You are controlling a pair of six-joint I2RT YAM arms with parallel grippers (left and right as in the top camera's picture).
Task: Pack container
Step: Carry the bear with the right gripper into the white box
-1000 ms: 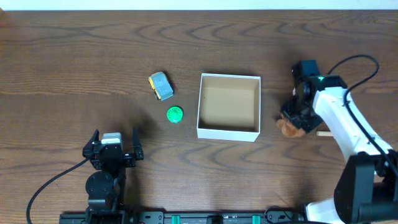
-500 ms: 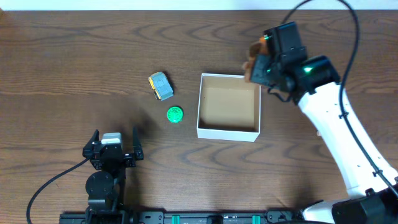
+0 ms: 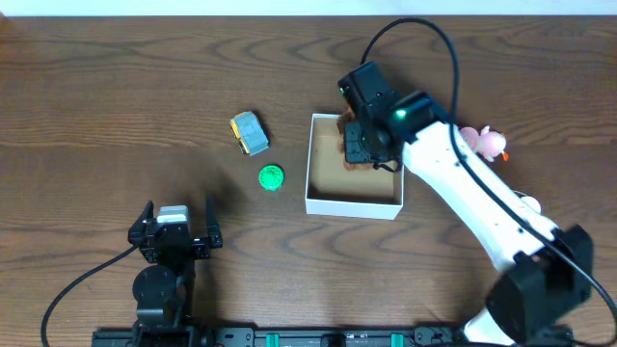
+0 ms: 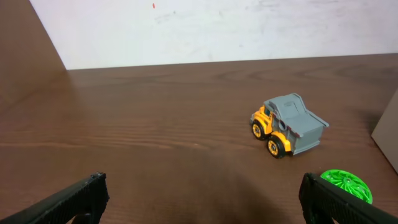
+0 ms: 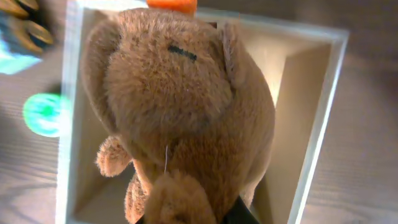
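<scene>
Shift: right gripper (image 3: 363,145) with brown plush toy (image 5: 180,112) goes from centre right, beside the container (image 3: 353,203), to over its upper right corner. Arm uncovers pink toy (image 3: 485,143), centre right.

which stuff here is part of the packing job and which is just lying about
Job: white square cardboard box with brown inside; brown plush toy, held over it by the right gripper.
Lying about: grey-and-yellow toy dump truck; green ridged disc; pink toy.
</scene>
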